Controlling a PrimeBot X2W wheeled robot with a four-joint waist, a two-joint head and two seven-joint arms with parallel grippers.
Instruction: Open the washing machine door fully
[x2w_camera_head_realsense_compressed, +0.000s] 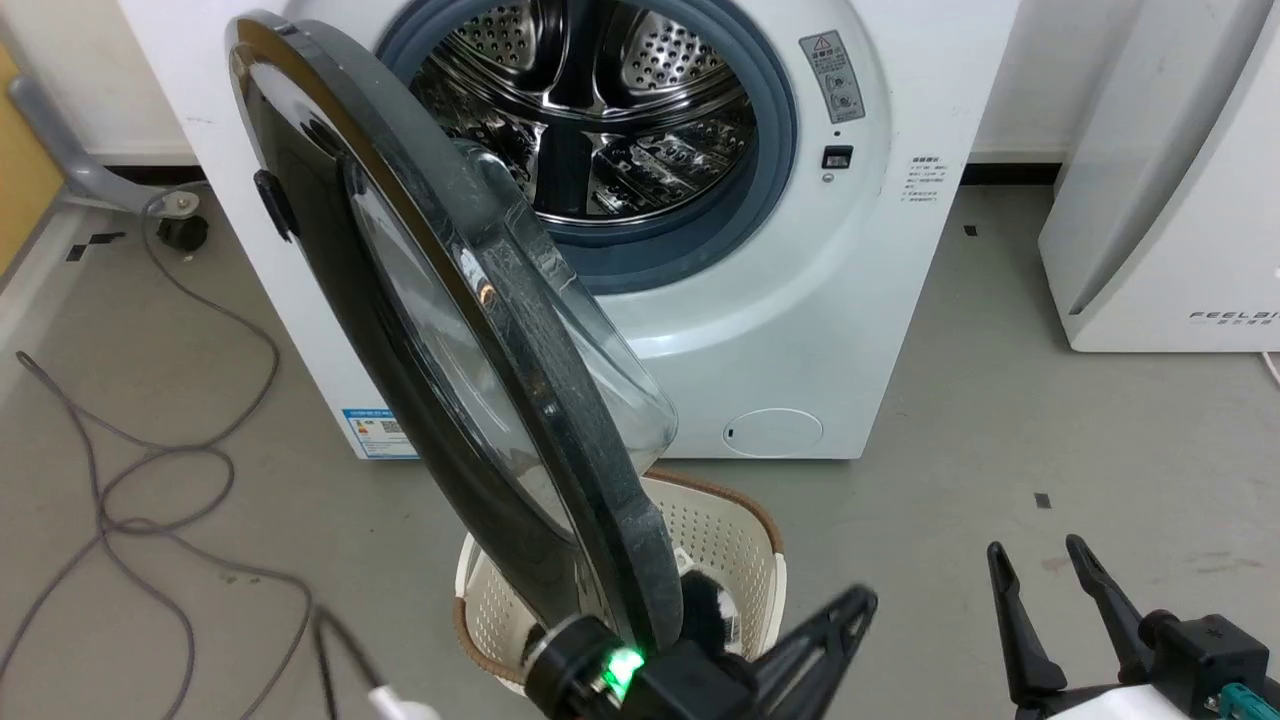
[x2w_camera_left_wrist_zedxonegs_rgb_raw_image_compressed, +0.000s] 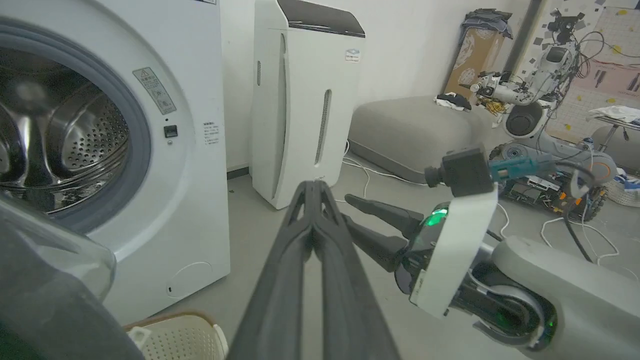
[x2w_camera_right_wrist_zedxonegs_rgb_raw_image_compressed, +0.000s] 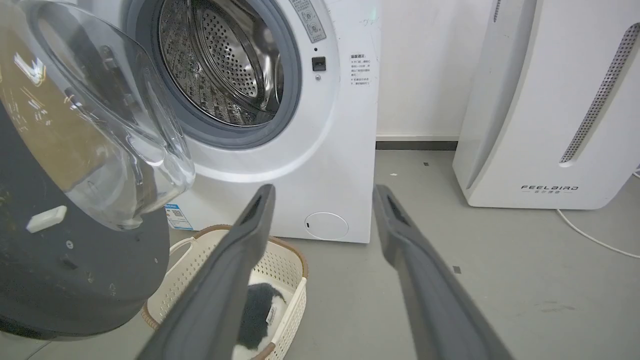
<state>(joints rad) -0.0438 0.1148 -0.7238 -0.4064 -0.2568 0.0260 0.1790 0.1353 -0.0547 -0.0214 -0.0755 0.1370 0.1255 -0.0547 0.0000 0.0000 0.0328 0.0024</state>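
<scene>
The white washing machine (x2w_camera_head_realsense_compressed: 800, 330) stands with its steel drum (x2w_camera_head_realsense_compressed: 600, 110) exposed. The washing machine door (x2w_camera_head_realsense_compressed: 400, 330) is swung out on its left hinge, edge-on toward me, its glass bowl facing right. My left gripper (x2w_camera_head_realsense_compressed: 855, 605) is shut with nothing in it, fingers pointing right. Its wrist sits just below the door's near edge; I cannot tell if they touch. In the left wrist view the shut fingers (x2w_camera_left_wrist_zedxonegs_rgb_raw_image_compressed: 312, 200) point past the door (x2w_camera_left_wrist_zedxonegs_rgb_raw_image_compressed: 45, 310) and the machine (x2w_camera_left_wrist_zedxonegs_rgb_raw_image_compressed: 190, 200). My right gripper (x2w_camera_head_realsense_compressed: 1040, 560) (x2w_camera_right_wrist_zedxonegs_rgb_raw_image_compressed: 324, 195) is open and empty, right of the door (x2w_camera_right_wrist_zedxonegs_rgb_raw_image_compressed: 75, 260).
A cream laundry basket (x2w_camera_head_realsense_compressed: 720, 530) (x2w_camera_right_wrist_zedxonegs_rgb_raw_image_compressed: 290, 255) with a dark garment (x2w_camera_right_wrist_zedxonegs_rgb_raw_image_compressed: 255, 305) sits on the floor under the door's near edge. A white FEELBIRD appliance (x2w_camera_head_realsense_compressed: 1150, 200) (x2w_camera_right_wrist_zedxonegs_rgb_raw_image_compressed: 550, 100) stands to the right. Grey cables (x2w_camera_head_realsense_compressed: 150, 470) trail on the floor at left.
</scene>
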